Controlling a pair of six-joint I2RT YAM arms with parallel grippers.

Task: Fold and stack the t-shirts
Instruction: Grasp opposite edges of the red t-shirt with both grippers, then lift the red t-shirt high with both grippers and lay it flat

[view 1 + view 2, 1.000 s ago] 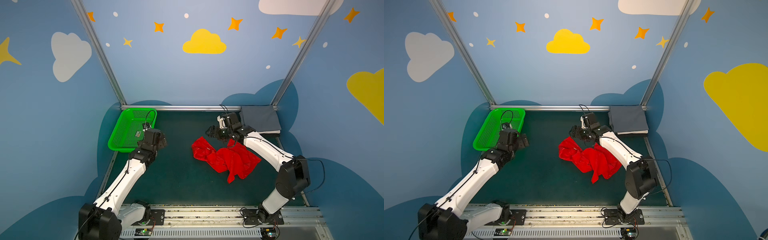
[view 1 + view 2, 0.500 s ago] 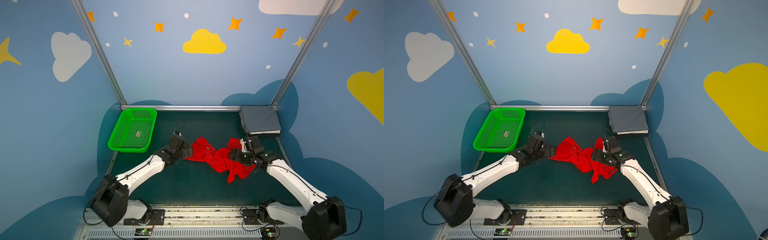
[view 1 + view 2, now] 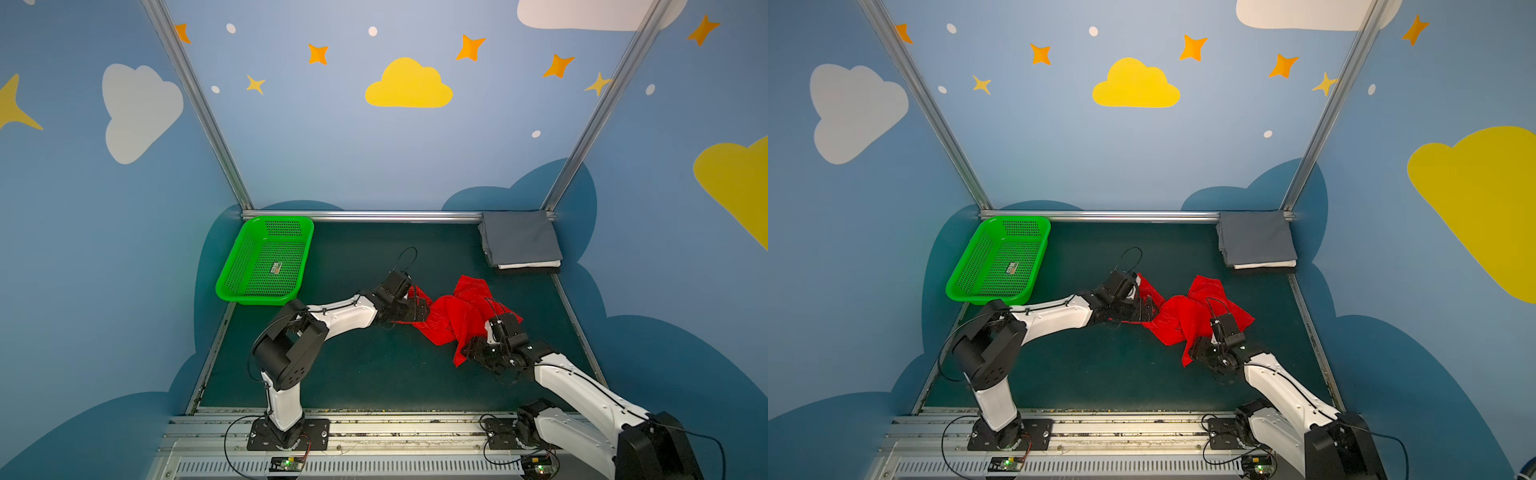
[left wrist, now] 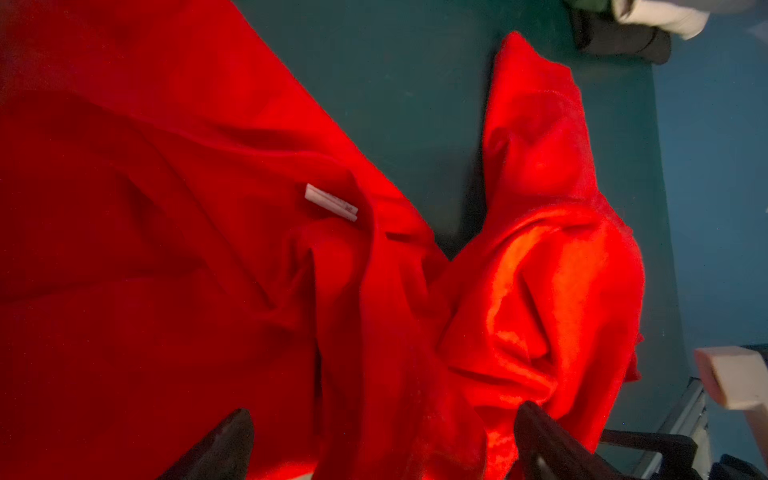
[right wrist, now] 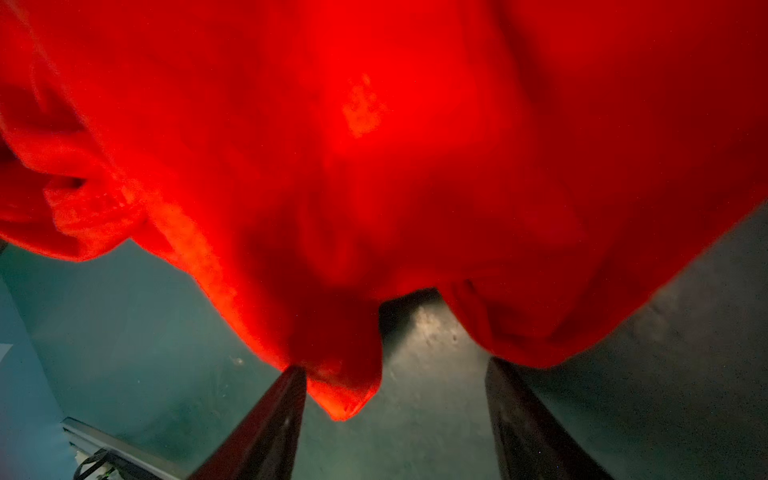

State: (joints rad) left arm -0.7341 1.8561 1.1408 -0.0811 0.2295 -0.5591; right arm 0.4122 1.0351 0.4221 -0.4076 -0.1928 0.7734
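While the red t-shirt (image 3: 453, 320) was lying in a crumpled heap in the middle of the worktop (image 3: 353, 374), well apart from the folded pile in the far right corner (grey shirt (image 3: 519, 237) on top, white shirt (image 3: 530, 263) and black shirt (image 3: 528, 270) edges peeking out under it), you weren't at the folding bit yet imo. It looked like the grab-and-spread step: nothing was flat and the layers were doubled over each other.

Your left tool (image 4: 382, 415) was spread wide, with red cloth lying under and between its fingers and nothing pinched. The neck label (image 4: 331, 202) showed a little way ahead of it, so that was the collar end. Your right tool (image 5: 395, 370) had its jaws apart too, down at the near edge of the heap. A corner of hem (image 5: 349, 395) poked in just beside one finger, not clamped.

What I'd have done: sink each tool low enough to catch one edge only, not a fat wad of layers, since a wad would just lift the whole lump. Pick matching spots on the same seam line, pull apart gently till the cloth went taut, then lay it flat on bare worktop. The green basket (image 3: 232, 286) sat off at the far left, so room wasn't the issue.
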